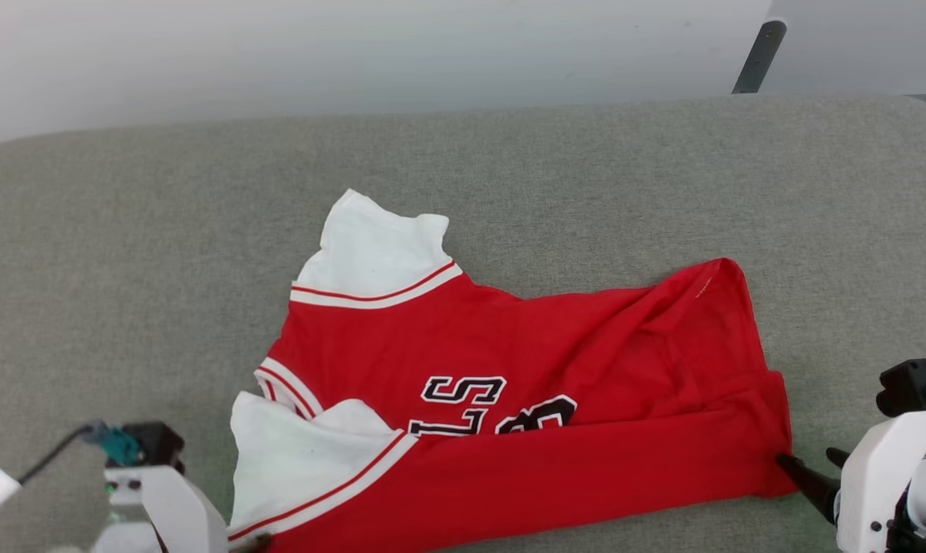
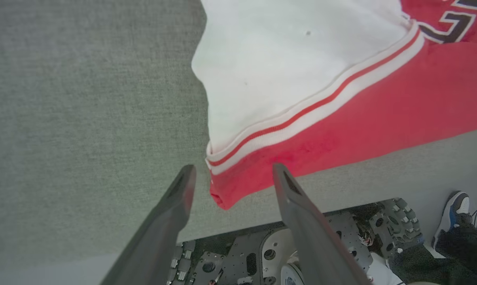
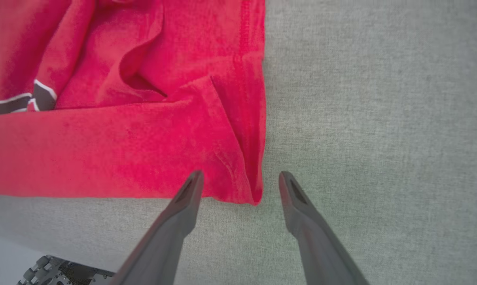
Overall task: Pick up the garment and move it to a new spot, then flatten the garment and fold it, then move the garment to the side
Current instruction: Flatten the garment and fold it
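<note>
Grey upholstery (image 1: 125, 230), garment (image 1: 509, 369) corners within spread left gripper (image 2: 232, 172), right gripper (image 3: 240, 176)

We see the garment (image 1: 509, 384) run off the head view's near edge at its left corner. Its own folded red flap hides the near part of its black lettering (image 1: 463, 392), which we cannot read. The right gripper (image 1: 810, 458) is cut off at the near right corner.

Count: one garment (image 1: 555, 399) on one grey padded surface (image 1: 125, 230). Two white sleeve panels: far panel (image 1: 375, 250), near-left panel (image 1: 294, 453). Two grippers, left gripper (image 2: 230, 172) and right gripper (image 3: 240, 176); one dark pole (image 1: 756, 57) far right; one shoe (image 2: 456, 209).
</note>
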Tool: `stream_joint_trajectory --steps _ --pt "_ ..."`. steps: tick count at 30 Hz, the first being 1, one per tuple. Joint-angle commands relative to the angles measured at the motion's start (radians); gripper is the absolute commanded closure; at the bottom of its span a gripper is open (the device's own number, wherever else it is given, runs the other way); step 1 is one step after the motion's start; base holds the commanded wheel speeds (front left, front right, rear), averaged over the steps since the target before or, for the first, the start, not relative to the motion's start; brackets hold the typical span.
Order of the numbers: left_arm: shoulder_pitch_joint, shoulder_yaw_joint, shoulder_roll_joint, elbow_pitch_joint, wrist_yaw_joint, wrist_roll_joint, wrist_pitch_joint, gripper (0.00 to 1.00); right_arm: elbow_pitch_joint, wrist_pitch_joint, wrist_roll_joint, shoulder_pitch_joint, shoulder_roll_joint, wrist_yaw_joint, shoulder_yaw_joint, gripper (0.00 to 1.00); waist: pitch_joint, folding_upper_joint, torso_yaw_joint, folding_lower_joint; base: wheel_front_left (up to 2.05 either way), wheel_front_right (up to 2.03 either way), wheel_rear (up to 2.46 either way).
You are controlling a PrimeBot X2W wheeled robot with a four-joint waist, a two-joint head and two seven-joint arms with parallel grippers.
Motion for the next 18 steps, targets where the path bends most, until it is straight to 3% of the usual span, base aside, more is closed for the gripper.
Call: stream_joint_trajectory --steps 1,8,15,18 --pt "-0.021 0.008 0.017 -0.015 0.01 0.02 0.008 0.0 -0.012 -0.012 -0.003 0.009 0.004 0.0 -0.004 0.0 -0.001 0.0 -0.003 0.0 0.0 0.0 0.0" --pt "-0.158 0.052 0.07 -0.086 0.016 0.086 0.057 0.0 -0.08 -0.117 -0.03 0.015 0.043 0.0 -0.028 0.0 0.009 0.0 -0.029 0.0 0.0 0.0 0.0" --pt "-0.344 0.078 0.035 -0.009 -0.059 0.195 0.074 0.0 -0.137 -0.228 -0.044 -0.003 0.069 0.0 -0.001 0.0 0.034 0.0 -0.076 0.0 0.0 0.0 0.0" --pt "-0.433 0.088 -0.004 0.082 -0.112 0.236 0.068 0.0 -0.159 -0.286 -0.051 -0.019 0.084 0.0 0.014 0.0 0.05 0.0 -0.105 0.0 0.0 0.0 0.0"
